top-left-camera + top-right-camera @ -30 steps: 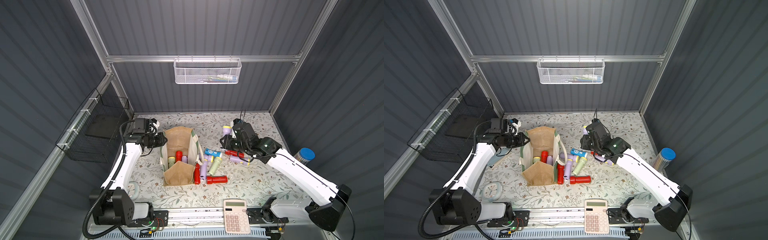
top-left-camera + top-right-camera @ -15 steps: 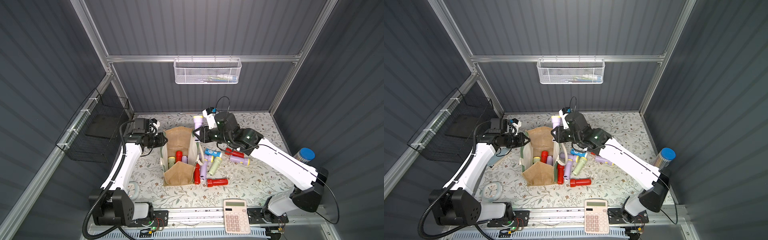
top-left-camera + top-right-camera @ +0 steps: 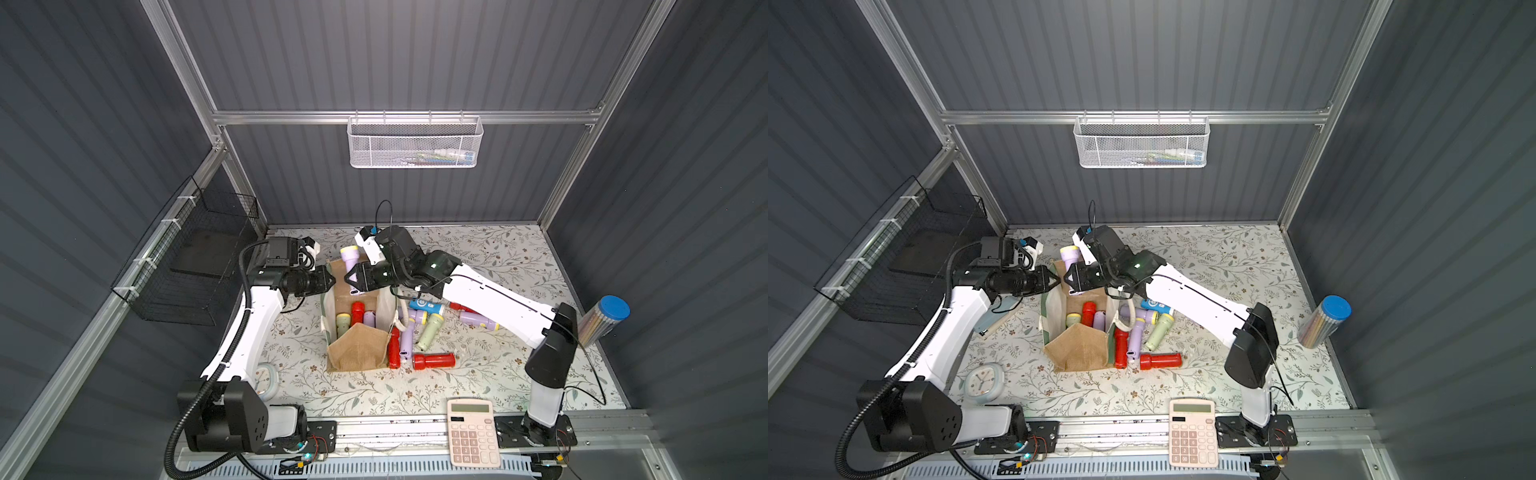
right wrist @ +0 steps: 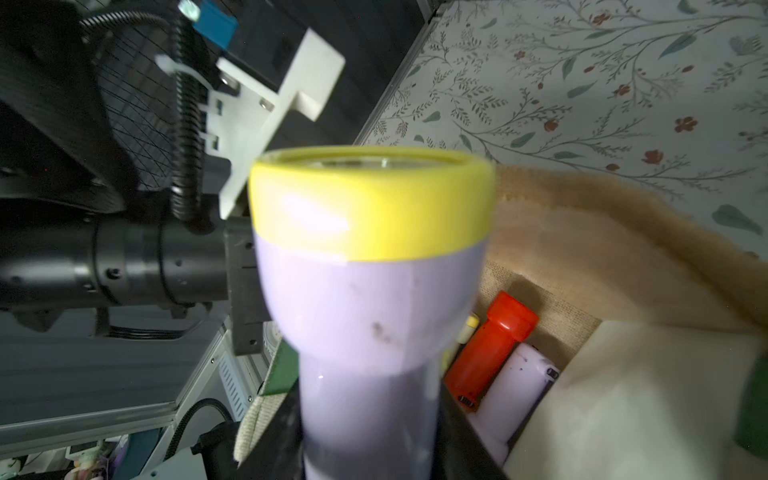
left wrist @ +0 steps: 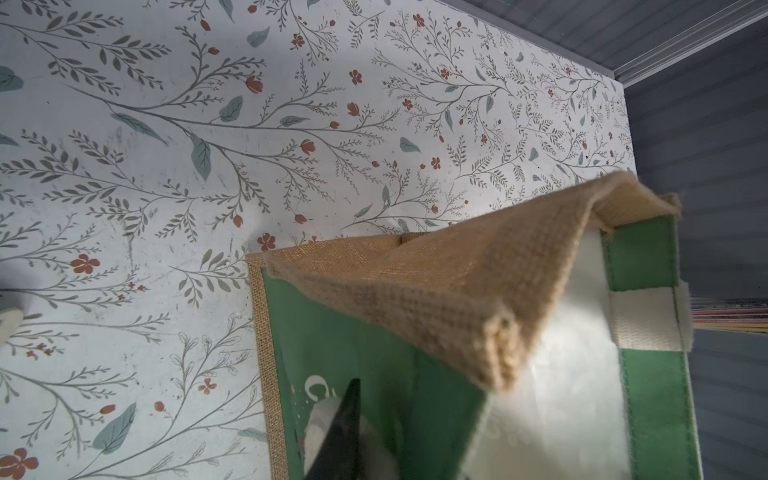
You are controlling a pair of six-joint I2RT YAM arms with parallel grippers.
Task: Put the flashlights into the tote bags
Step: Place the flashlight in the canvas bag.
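Right claw: the right claw (image 3: 352, 283) was closed on the barrel of the lilac flashlight (image 3: 350, 258). In the right wrist view a dark finger (image 4: 461, 440) pressed on each side of the barrel.
Held flashlight: it hung over the far end of the open mouth of the tote bag (image 3: 355, 353). Its yellow-ringed head pointed away from the claw.
Left claw: the left claw (image 3: 329, 280) was narrow and pinched the top edge of the bag's side wall. In the left wrist view one dark finger (image 5: 338, 432) lay on the outside of the green panel; the other finger was hidden.
Tote bag: it stood upright on the flowered desk (image 3: 498, 266) between the two arms, with the mouth open and the near jute flap folded inward.
Inside the bag: a red flashlight (image 3: 357, 311), a pale green flashlight (image 3: 343, 325) and a second lilac flashlight (image 3: 369, 320) lay side by side on the bottom.
Beside the bag: a red torch (image 3: 394, 349) lay along the bag's wall. Next to it lay a lilac torch (image 3: 407, 338), a pale green torch (image 3: 430, 332), a blue flashlight (image 3: 426, 307) and another red torch (image 3: 434, 360). One more lilac torch (image 3: 478, 320) lay partly under the right arm.
Other things: a calculator (image 3: 471, 432) lay at the front edge, a round clock (image 3: 984, 382) near the left arm's base, and a pencil tube (image 3: 602, 320) at the right wall.
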